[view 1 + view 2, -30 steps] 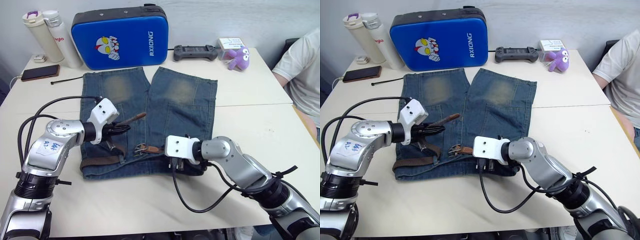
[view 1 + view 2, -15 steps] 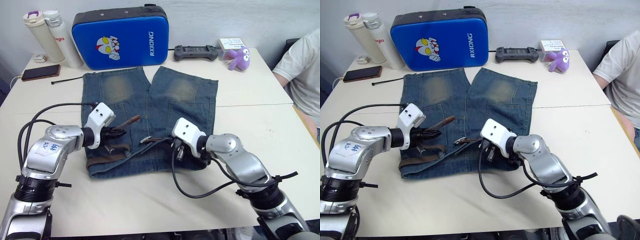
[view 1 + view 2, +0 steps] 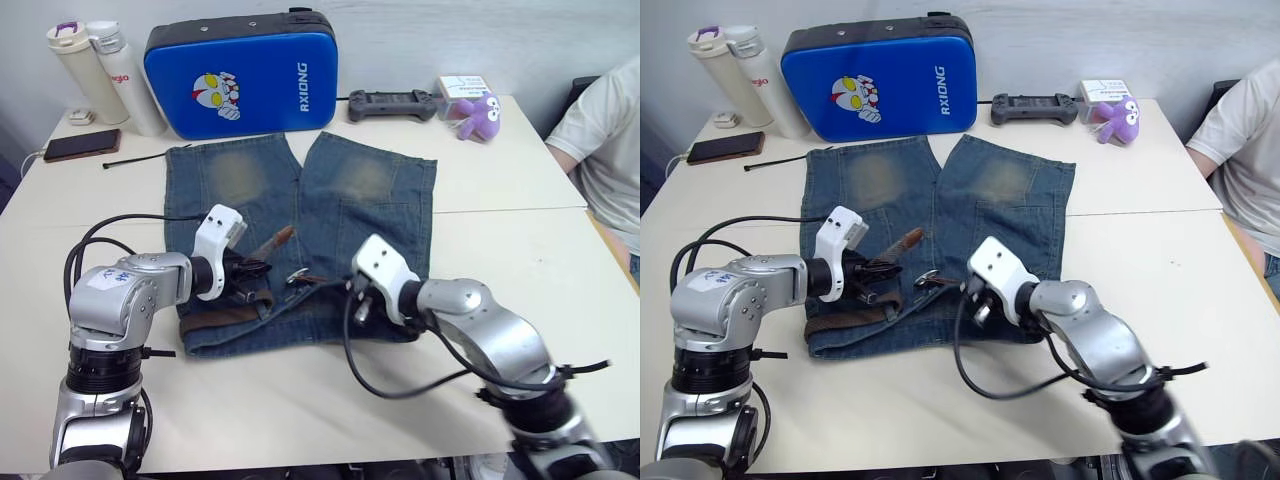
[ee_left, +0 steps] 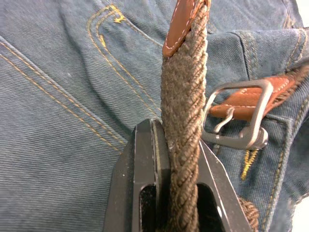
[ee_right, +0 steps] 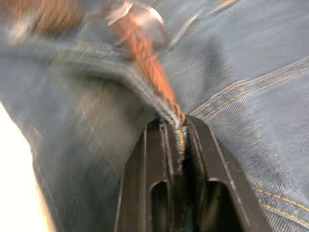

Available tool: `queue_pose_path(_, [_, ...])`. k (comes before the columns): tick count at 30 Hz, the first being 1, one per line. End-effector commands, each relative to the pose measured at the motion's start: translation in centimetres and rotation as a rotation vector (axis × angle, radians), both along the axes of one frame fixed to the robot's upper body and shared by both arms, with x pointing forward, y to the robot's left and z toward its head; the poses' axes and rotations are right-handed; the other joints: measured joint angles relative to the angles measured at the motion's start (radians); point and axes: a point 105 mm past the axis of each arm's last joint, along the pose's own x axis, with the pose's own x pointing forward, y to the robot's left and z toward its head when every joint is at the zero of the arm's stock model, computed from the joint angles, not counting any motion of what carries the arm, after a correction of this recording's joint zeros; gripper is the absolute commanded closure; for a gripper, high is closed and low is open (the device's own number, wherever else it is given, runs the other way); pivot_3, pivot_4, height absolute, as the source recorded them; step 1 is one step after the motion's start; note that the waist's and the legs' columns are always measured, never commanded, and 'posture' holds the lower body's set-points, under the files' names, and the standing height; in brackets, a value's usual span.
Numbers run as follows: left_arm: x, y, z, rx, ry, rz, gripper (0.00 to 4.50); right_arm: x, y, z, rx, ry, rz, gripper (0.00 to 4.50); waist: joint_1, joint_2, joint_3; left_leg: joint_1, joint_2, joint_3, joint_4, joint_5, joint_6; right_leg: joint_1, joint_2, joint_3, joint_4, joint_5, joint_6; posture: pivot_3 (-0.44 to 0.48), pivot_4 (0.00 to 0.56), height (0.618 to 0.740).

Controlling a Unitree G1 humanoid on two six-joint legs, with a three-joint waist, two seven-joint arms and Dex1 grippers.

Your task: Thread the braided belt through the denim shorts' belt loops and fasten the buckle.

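Observation:
The denim shorts (image 3: 340, 205) lie flat with the waistband nearest me, bunched up. The braided belt (image 3: 218, 319) runs along the waistband's left part. My left gripper (image 3: 250, 268) is shut on the belt (image 4: 182, 101) a little behind its leather tip (image 3: 281, 237), which sticks up over the shorts. The silver buckle (image 3: 297, 277) lies just beside that strap, also seen as the buckle (image 4: 237, 116). My right gripper (image 3: 348, 288) is shut on a fold of the waistband (image 5: 179, 137), where the brown strap from the buckle runs in. I cannot pick out the belt loops.
At the table's far side stand a blue case (image 3: 238, 72) and two bottles (image 3: 85, 75), with a phone (image 3: 80, 145), a black cable tie (image 3: 135, 158), a controller (image 3: 392, 104) and a purple toy (image 3: 478, 115). A person (image 3: 610, 140) sits at the right.
My right gripper has pulled the waistband away from the table's front edge and a little to the right, bunching the shorts. The buckle moved with it. My left gripper has shifted right, still holding the belt.

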Motion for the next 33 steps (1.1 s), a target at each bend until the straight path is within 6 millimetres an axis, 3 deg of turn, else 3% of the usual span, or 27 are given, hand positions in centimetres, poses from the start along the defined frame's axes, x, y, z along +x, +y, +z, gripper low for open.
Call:
queue_pose_path(1, [0.3,-0.9,1.4,0.0,-0.06,-0.057,4.5,-0.5,0.5,1.2,-0.059,-0.096,0.129,3.16,0.0,0.0,0.0,0.0,0.0,0.0,0.0,0.0,0.0,0.0,0.0,0.0,0.0,0.0,0.0,0.0,0.15,0.74])
queue_pose_path(5, [0.5,-1.2,1.4,0.016,-0.069,-0.084,4.5,-0.5,1.2,2.1,-0.152,-0.295,0.269,1.44,-0.002,0.0,0.0,0.0,0.0,0.0,0.0,0.0,0.0,0.0,0.0,0.0,0.0,0.0,0.0,0.0,0.15,0.74])
queue_pose_path(12, [0.6,-1.4,1.2,0.028,-0.062,-0.109,4.5,-0.8,2.5,1.1,-0.121,-0.318,0.315,1.44,0.0,0.0,0.0,0.0,0.001,0.0,0.001,0.0,-0.001,0.0,0.0,0.0,0.0,0.0,0.0,0.0,0.15,0.74])
queue_pose_path(20, [0.3,-1.4,1.2,0.038,-0.056,-0.113,4.5,0.7,3.6,0.5,-0.087,-0.312,0.251,1.44,0.0,0.0,0.0,0.0,0.001,0.0,0.001,0.0,-0.001,0.0,0.0,0.0,0.001,0.0,0.0,0.0,0.15,0.74])
queue_pose_path(23, [0.3,-1.2,1.4,0.032,-0.061,-0.096,4.5,1.3,3.7,0.2,-0.067,-0.284,0.208,2.22,-0.001,0.0,0.0,0.0,0.001,0.0,0.001,0.001,-0.001,0.0,0.0,0.0,0.001,0.0,0.0,0.0,0.15,0.74])
queue_pose_path(27, [0.2,-1.1,1.8,-0.004,-0.061,-0.062,4.5,1.8,3.5,0.1,-0.029,-0.249,0.134,4.02,0.0,0.0,0.0,0.0,0.001,0.0,0.001,0.001,-0.001,0.0,0.0,0.0,0.001,0.0,0.0,0.0,0.15,0.74])
queue_pose_path(28, [0.0,-0.9,1.8,-0.012,-0.048,-0.052,4.5,2.1,3.4,0.4,0.02,-0.229,0.086,4.3,0.0,0.0,0.0,0.0,0.001,0.0,0.001,0.001,-0.001,0.0,0.0,0.0,0.002,0.0,0.0,0.0,0.15,0.74])
queue_pose_path(29, [-0.2,-0.8,1.7,-0.016,-0.037,-0.045,4.5,2.3,3.3,0.7,0.063,-0.211,0.04,4.47,0.0,-0.001,0.0,0.0,0.001,0.0,0.001,0.001,-0.001,0.0,0.0,0.0,0.002,0.0,0.0,0.0,0.15,0.74])
queue_pose_path(33, [-0.7,-0.2,1.3,-0.002,-0.003,-0.004,4.5,3.5,2.2,1.5,0.185,-0.171,-0.173,4.47,0.0,-0.001,0.0,0.0,0.001,0.0,0.001,0.001,-0.001,0.0,0.0,0.0,0.005,0.0,0.0,0.0,0.15,0.74])
